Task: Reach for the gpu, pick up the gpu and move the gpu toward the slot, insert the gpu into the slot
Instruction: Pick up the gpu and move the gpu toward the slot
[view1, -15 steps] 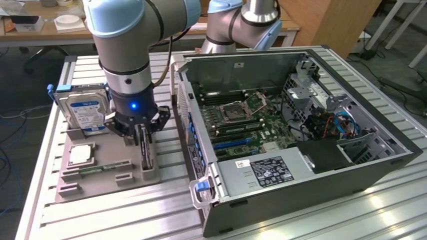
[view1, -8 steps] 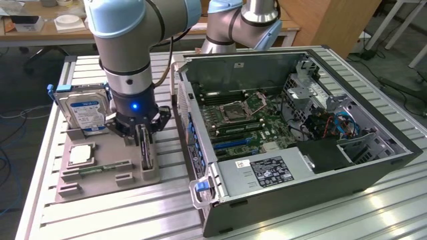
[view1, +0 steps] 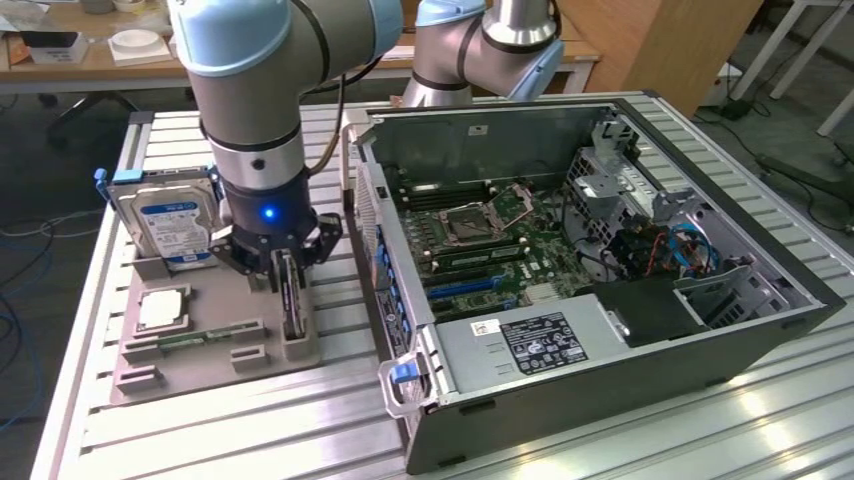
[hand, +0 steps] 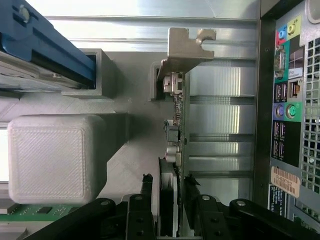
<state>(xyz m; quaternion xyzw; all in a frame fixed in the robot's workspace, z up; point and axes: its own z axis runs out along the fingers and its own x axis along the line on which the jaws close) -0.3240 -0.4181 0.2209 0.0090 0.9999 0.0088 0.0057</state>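
The gpu (view1: 288, 305) is a thin dark card standing on edge in the grey printed holder (view1: 200, 375), to the exterior view's left of the open computer case (view1: 561, 260). My gripper (view1: 283, 268) has come down over the card's middle. In the wrist view the gpu (hand: 178, 115) runs away from the gripper (hand: 169, 200) to its metal bracket (hand: 187, 45). The black fingers (hand: 146, 197) stand one on each side of the card with narrow gaps, so the gripper is open. The blue slots (view1: 461, 290) lie on the motherboard inside the case.
The holder also carries a silver blue-labelled hard drive (view1: 171, 225), a square processor (view1: 160, 310) and a green memory stick (view1: 200, 337). The case's side wall (view1: 380, 280) rises close beside the gpu. The case's rear ports (hand: 287, 100) face the holder.
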